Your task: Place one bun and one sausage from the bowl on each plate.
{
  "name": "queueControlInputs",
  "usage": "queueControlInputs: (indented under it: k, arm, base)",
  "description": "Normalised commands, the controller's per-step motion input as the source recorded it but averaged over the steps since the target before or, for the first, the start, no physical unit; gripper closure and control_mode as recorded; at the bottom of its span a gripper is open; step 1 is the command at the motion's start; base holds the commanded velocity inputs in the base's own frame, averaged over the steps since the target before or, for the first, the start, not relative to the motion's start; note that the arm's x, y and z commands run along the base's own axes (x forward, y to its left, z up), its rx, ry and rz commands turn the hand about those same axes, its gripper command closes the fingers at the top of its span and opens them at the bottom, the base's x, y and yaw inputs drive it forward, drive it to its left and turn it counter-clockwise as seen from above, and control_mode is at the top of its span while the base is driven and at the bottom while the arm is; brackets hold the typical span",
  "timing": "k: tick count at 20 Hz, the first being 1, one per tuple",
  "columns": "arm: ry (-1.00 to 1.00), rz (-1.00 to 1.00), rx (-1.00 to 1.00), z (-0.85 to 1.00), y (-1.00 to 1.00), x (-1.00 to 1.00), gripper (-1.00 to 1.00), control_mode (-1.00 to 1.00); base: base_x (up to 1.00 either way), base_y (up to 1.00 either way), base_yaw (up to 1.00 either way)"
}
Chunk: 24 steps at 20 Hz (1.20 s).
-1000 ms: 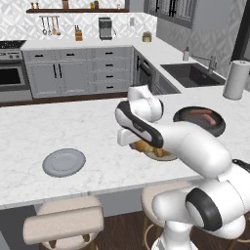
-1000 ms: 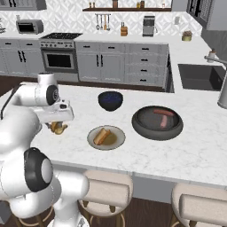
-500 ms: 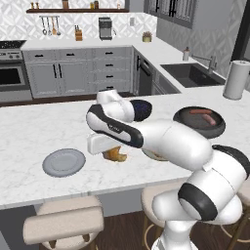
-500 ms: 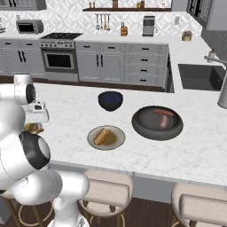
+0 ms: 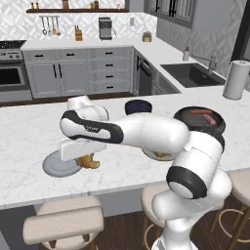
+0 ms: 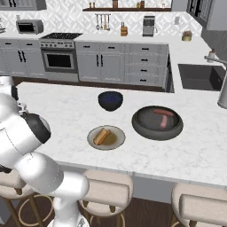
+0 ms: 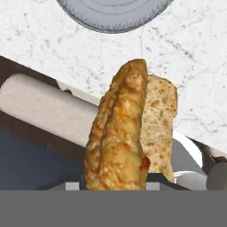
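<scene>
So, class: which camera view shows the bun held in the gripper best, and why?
The hand view: the bun fills the middle of the picture, with its golden crust and split side sharp short of the grey plate. The left base view shows it only as a small tan lump under the gripper, at the plate's edge.

The golden-tan oblong bun (image 7: 126,133) fills the gap between the fingers. Beyond the fingertips lies bare white marble counter (image 7: 53,40), then the flat round grey plate (image 7: 113,13), its surface unoccupied. Below the fingers, past the counter edge, stands a cream padded stool (image 7: 44,108).
</scene>
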Motion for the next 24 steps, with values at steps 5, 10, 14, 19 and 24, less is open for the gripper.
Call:
queueControlInputs:
  k: [5, 10, 14, 19, 24]
  arm:
    - [-0.10, 0.00, 0.00, -0.09, 0.53, 0.28, 1.00, -1.00]
    - [-0.13, 0.00, 0.00, -0.21, 0.43, 0.32, 1.00, -1.00]
    - [-0.13, -0.01, 0.00, -0.32, 0.16, 0.45, 1.00, -1.00]
    - [-0.07, -0.02, 0.00, -0.30, 0.07, 0.50, 1.00, -1.00]
    - [-0.03, -0.02, 0.00, -0.23, 0.13, 0.34, 1.00, -1.00]
  base:
    - [0.00, 0.00, 0.00]
    - [0.00, 0.00, 0.00]
    - [0.00, 0.00, 0.00]
    - [0.00, 0.00, 0.00]
    - [0.00, 0.00, 0.00]
